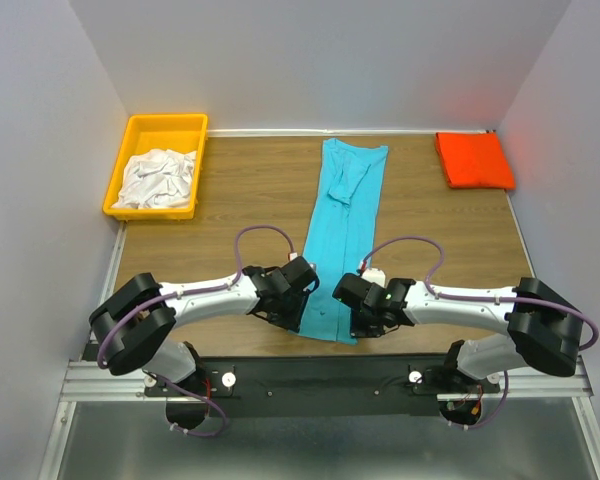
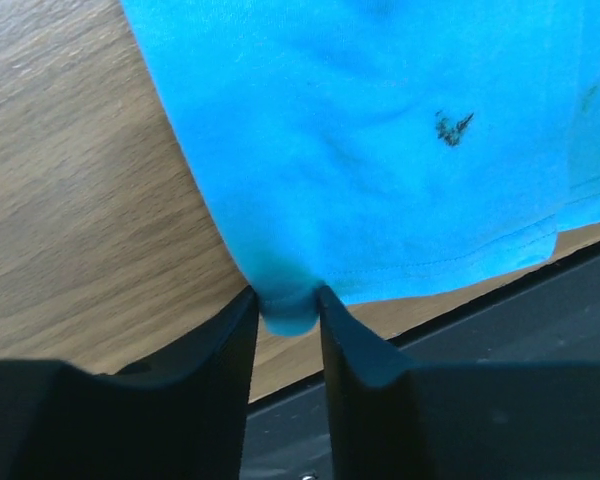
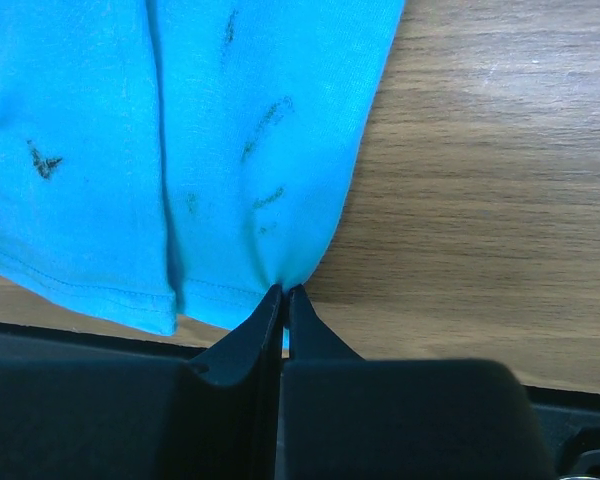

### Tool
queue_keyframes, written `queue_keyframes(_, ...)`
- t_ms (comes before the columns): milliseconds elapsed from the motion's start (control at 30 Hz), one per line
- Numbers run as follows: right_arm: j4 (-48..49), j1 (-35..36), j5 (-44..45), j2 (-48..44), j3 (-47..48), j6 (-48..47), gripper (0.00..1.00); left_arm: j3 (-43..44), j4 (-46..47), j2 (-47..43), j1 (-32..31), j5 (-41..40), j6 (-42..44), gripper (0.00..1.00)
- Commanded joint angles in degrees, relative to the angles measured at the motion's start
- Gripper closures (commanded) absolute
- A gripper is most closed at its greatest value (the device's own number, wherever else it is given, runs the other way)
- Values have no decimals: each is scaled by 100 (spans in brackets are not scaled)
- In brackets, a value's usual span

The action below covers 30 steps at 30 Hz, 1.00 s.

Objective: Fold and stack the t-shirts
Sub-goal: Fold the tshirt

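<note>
Turquoise t-shirt (image 1: 342, 235) | left fingers (image 2: 215, 380) pinch hem corner | right fingers (image 3: 242, 350) clamp hem | dark specks (image 2: 450, 127) mostly wrist-visible

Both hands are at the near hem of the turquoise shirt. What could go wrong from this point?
1. The right hand pinches the turquoise t-shirt only at the very tip of its fingers, on the hem corner; the cloth may slip out on lifting.
2. The left hand holds just a small bunched nub of the other corner, so the two grips differ and the fold may come out skewed.
</note>
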Motion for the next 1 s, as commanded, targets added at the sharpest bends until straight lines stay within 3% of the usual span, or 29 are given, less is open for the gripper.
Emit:
queue_keyframes(0,-410,38,43,65,-229,-203,91,-7,-190,181,-64,-166,-119,69)
queue_keyframes(33,-410,47,34,56,-229,-212,91,10,-225,181,-64,-166,-119,77)
queue_keyframes(67,-410,38,-53,30,-229,-255,93,28,-269,181,-90,-166,-119,91)
queue_keyframes(167,-428,47,-255,-58,-237,-439,97,2,-339,76,-160,-114,-154,100)
queue_keyframes(333,-603,47,-563,-269,-115,-589,99,115,-497,-135,-205,71,-110,100)
queue_keyframes(467,-1269,-303,33,-243,621,-817,99,800,-533,-13,14,-244,276,100)
queue_keyframes(633,-1474,-1408,719,-41,1387,-1669,99,1792,-130,391,971,-553,1004,100)
queue_keyframes(800,-1343,-2332,1413,556,2458,-2836,99,2986,266,1313,1526,-658,1611,100)
queue_keyframes(967,-807,-2975,1537,1092,3136,-3533,99,3798,530,2123,1930,-615,1850,100)
